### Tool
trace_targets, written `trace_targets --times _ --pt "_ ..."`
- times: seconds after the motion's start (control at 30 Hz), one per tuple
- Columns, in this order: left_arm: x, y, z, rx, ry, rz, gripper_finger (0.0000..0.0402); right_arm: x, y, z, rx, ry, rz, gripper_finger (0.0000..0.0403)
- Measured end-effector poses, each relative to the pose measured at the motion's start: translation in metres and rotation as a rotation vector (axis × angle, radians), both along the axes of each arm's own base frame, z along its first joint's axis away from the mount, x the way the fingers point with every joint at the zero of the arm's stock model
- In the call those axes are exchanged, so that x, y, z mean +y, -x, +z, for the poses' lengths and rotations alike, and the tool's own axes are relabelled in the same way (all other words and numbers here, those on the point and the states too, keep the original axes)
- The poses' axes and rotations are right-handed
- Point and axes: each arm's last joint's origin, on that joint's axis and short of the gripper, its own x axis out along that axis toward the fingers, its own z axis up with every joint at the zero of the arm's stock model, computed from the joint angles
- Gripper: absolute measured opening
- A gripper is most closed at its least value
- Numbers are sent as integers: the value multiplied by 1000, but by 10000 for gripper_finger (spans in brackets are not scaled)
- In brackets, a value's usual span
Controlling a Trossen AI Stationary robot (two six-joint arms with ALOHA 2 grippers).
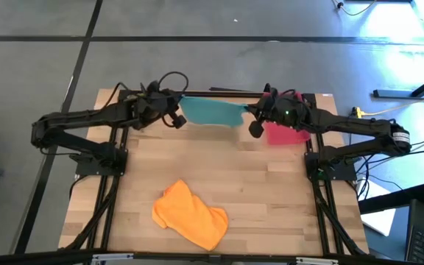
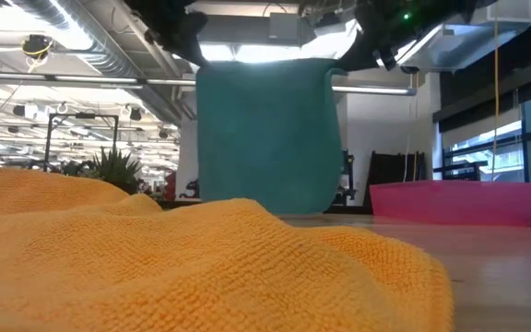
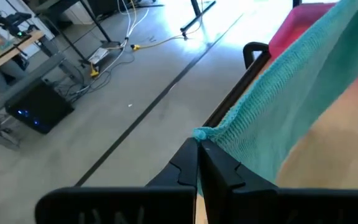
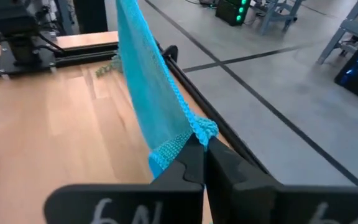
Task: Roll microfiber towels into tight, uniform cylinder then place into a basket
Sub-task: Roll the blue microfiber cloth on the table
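The teal towel [image 1: 210,112] hangs spread like a curtain over the table's far edge, between my two grippers. My left gripper [image 1: 178,104] is shut on its upper left corner and my right gripper [image 1: 249,113] is shut on its upper right corner. In the low view the teal towel [image 2: 265,138] hangs flat, its lower edge close above the table. The orange towel [image 1: 190,215] lies crumpled on the table near the front edge. The red-pink basket [image 1: 291,134] stands at the far right, partly under my right arm. My left gripper pinches the teal towel's upper corner [image 3: 205,133] between its two shut fingers [image 3: 185,168], only a small tuft of the hem showing past the tips. The towel hangs below the gripper, its top edge stretched toward the other gripper. My right gripper pinches the opposite upper corner [image 4: 204,129] between its two shut fingers [image 4: 191,165], a small bunch of the hem sticking out past the tips. The cloth hangs down from the hold and runs off toward the left arm.
A dark bar [image 3: 241,87] runs along the table's far edge just behind the hanging towel. A small green plant [image 2: 111,170] stands at the far left. Bare wood [image 1: 219,165] lies between the hanging towel and the orange one.
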Motion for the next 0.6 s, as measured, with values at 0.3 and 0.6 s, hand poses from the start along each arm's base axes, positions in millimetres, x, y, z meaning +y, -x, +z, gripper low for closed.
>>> trace_targets --times 0.3,0.6 --pt "18 -11 4 -37 -74 -32 0 -19 6 17 19 93 -28 1" --pt "11 -10 -5 47 -20 -88 0 -14 6 21 100 81 0 1"
